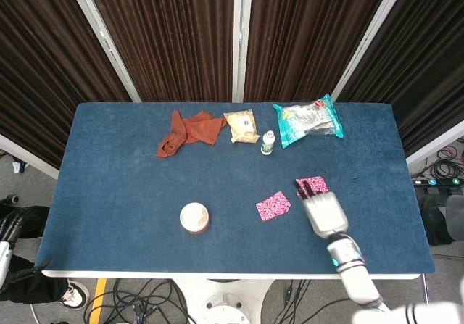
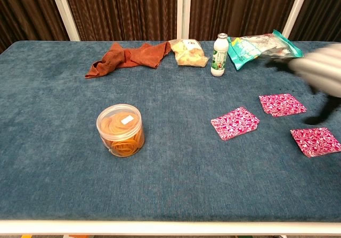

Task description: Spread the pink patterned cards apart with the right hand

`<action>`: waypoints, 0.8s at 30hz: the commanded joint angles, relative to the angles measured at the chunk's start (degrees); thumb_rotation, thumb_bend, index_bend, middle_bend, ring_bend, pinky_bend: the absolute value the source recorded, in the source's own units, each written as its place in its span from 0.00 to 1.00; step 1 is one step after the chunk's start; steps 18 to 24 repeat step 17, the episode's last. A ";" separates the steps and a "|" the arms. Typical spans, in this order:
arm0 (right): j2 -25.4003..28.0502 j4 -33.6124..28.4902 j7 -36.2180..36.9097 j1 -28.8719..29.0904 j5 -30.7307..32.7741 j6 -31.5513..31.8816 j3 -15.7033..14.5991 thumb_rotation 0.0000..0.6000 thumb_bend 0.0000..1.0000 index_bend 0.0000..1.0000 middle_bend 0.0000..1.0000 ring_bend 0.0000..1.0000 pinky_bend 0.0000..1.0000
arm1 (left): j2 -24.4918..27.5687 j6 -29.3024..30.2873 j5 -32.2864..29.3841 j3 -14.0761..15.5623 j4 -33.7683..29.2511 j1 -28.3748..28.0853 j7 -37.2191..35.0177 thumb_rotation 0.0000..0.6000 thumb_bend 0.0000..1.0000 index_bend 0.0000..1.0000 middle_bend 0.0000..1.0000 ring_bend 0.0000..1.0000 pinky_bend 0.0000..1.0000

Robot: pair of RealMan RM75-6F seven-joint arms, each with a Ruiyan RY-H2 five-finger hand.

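Thin flat pink patterned cards (image 2: 235, 123), centre right: light, slippery, best slid | right hand (image 1: 324, 209) fingers extended, holding nothing

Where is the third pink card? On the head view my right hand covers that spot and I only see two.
Observer: The third card lies flat near the table's front right, plain in the chest view.
Operator: Does it overlap the others?
Observer: No. Bare blue table shows between it, the far card and the left card.
Operator: Is my hand touching any of them?
Observer: The right hand is motion-blurred in the chest view and appears raised above the cards. I cannot confirm contact.
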 commanded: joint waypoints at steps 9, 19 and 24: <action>4.19 20.36 35.58 -25.73 -20.46 21.05 -8.14 1.00 0.06 0.00 0.00 0.00 0.00 | -0.40 -0.54 1.10 -0.06 -0.94 -1.01 2.45 1.00 0.14 0.11 0.08 0.00 0.08; 4.49 23.57 39.68 -31.79 -23.80 22.06 -7.30 1.00 0.07 0.00 0.00 0.00 0.00 | -0.66 -0.76 1.71 -0.02 -1.56 -1.58 4.17 1.00 0.14 0.11 0.08 0.00 0.08; 4.49 23.57 39.68 -31.79 -23.80 22.06 -7.30 1.00 0.07 0.00 0.00 0.00 0.00 | -0.66 -0.76 1.71 -0.02 -1.56 -1.58 4.17 1.00 0.14 0.11 0.08 0.00 0.08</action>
